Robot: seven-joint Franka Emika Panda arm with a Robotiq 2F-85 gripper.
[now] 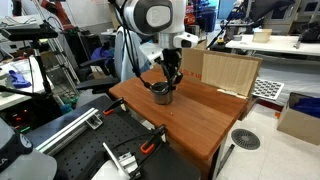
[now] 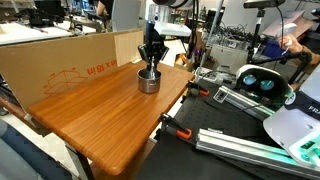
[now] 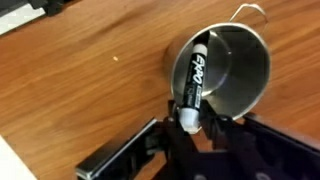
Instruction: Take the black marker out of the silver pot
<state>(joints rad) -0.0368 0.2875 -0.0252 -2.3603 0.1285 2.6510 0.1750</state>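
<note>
The silver pot (image 3: 248,88) stands on the wooden table (image 1: 200,115), and it shows in both exterior views (image 1: 161,94) (image 2: 149,82). The black marker (image 3: 193,70) leans in the pot with its white end over the rim. My gripper (image 3: 187,122) hangs right above the pot (image 1: 171,78) (image 2: 150,60), and its fingers are closed around the marker's white end. The marker's lower part is still inside the pot.
A cardboard wall (image 2: 60,65) stands along the table's back edge, and a light wooden box (image 1: 228,70) stands on a far table in the background. Metal rails and clamps (image 2: 240,140) lie beside the table. A white robot base (image 2: 300,120) stands nearby.
</note>
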